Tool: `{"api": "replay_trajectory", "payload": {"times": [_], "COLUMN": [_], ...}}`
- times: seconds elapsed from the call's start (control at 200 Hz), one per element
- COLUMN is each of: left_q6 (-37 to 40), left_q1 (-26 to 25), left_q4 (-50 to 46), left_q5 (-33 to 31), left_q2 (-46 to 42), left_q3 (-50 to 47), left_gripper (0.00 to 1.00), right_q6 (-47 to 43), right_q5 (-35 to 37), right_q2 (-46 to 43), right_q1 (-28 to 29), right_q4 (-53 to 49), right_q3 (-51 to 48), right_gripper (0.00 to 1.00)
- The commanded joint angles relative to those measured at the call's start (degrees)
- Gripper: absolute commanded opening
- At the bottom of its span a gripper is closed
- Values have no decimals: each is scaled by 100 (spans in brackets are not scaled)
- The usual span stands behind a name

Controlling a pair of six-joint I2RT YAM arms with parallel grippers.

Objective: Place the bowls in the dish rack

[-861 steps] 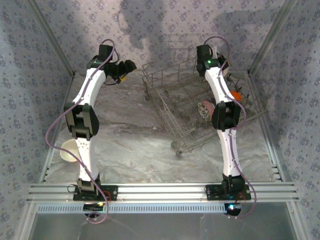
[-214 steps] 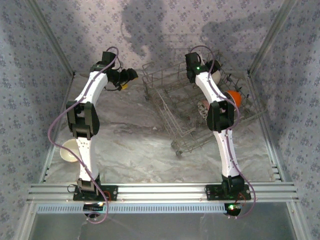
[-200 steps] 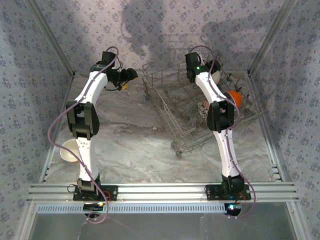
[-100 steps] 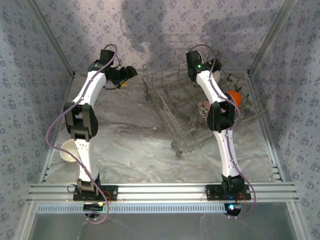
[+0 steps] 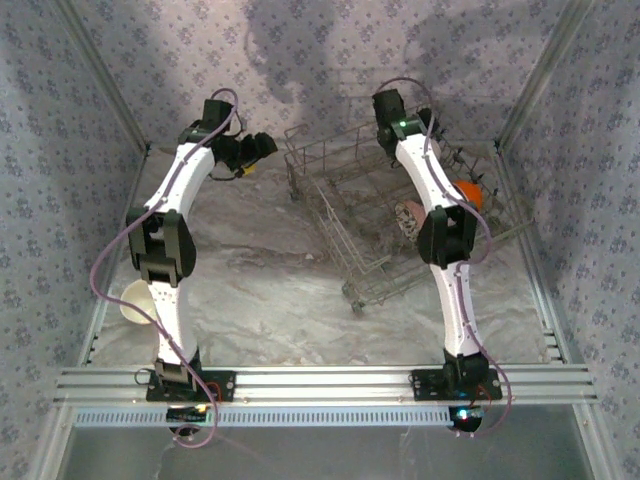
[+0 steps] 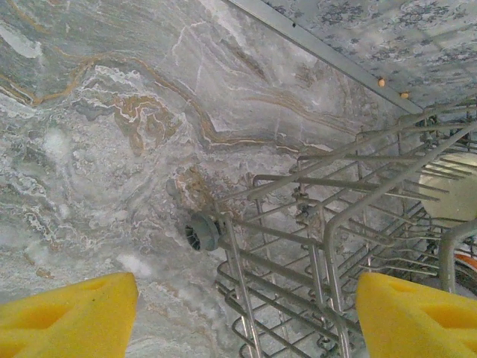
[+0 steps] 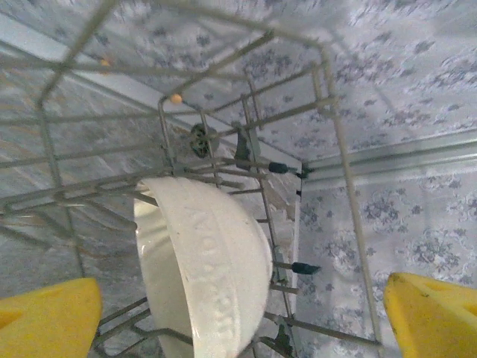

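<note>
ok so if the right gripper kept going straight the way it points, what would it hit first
Most likely the white bowl standing on edge in the dish rack, dead ahead of the open right gripper; depth is hard to judge.

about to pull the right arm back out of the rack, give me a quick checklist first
1. Right gripper open, nothing held: ok.
2. White bowl on edge inside the dish rack: ok.
3. White bowl firmly seated between tines: cannot tell.
4. Left gripper open and empty: ok.
5. All bowls loaded: not ok, a cream bowl sits on the table.
</note>
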Motion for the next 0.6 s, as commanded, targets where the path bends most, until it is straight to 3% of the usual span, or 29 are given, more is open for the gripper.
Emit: {"api": "replay_trajectory", "payload": {"times": [0.0,0.24,0.425,0.595], "left_q6": [-22,-130,-295,-915], "left_q1": [-41,-37,-8,311], "left_q4": [63,-171,-824,-1343], "left_q5": [-144,-467,-1201,-1779], "left_q2": [-375,-623,-1102,-1998], "left_q3": [-104,-191,-309,-1443], "left_gripper": [77,77,78,79], "right_q6": [110,241,680,1099], "right_q5": [-813,-1816,-2496,-3441], "right_q2": [-634,-1195,-1450,-1688], "right_q1": [20,-28,-130,-228], "right_q4": [-356,-800,-1355,-1655], "right_q3": [203,177,393,232], "right_gripper": [99,98,97,97]}}
